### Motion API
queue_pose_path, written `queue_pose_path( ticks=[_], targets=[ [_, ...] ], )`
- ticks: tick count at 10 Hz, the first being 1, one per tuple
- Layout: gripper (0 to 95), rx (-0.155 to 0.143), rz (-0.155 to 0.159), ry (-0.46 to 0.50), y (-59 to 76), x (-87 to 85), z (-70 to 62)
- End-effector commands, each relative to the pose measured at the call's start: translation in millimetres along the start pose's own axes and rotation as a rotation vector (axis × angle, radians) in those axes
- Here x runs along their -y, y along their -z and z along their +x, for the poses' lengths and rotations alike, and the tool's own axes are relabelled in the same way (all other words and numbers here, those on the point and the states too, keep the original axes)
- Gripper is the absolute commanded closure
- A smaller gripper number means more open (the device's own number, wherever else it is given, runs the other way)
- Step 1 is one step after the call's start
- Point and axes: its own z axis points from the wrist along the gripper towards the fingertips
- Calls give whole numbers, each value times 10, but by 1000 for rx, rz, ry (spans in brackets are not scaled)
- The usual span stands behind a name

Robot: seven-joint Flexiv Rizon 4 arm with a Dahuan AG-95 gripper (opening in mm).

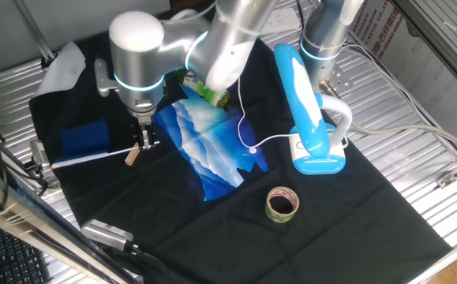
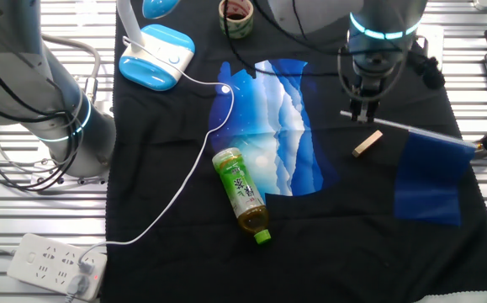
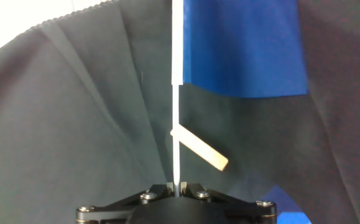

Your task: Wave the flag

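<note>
Gripping the thin white stick of the flag [image 3: 242, 46] at its near end, the gripper [image 3: 176, 186] has its jaws shut on it; in the hand view the fingertips show at the bottom edge. The flag's blue cloth lies on the black mat [image 1: 354, 205], at the stick's far end. A wooden block [image 3: 198, 149] lies just beside the stick, partly crossed by it. In one fixed view the arm's wrist hides the gripper's upper part and part of the bottle [image 2: 243, 194]. The patterned cloth [image 2: 277, 126] lies mid-mat, its edge under the bottle. The lamp [image 1: 307, 118] and tape roll [image 1: 282, 203] stand close together.
</note>
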Motion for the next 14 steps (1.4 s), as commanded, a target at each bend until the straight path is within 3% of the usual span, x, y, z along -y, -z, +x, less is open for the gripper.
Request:
queue_pose_path(
  ticks=[1,5,11,14],
  targets=[
    [950,2,4,-1,52,-25,18],
    [950,3,-2,-9,223,-87,85],
    [950,-21,-11,-25,425,-164,255],
    [950,-40,-19,-10,559,-41,332]
  ],
)
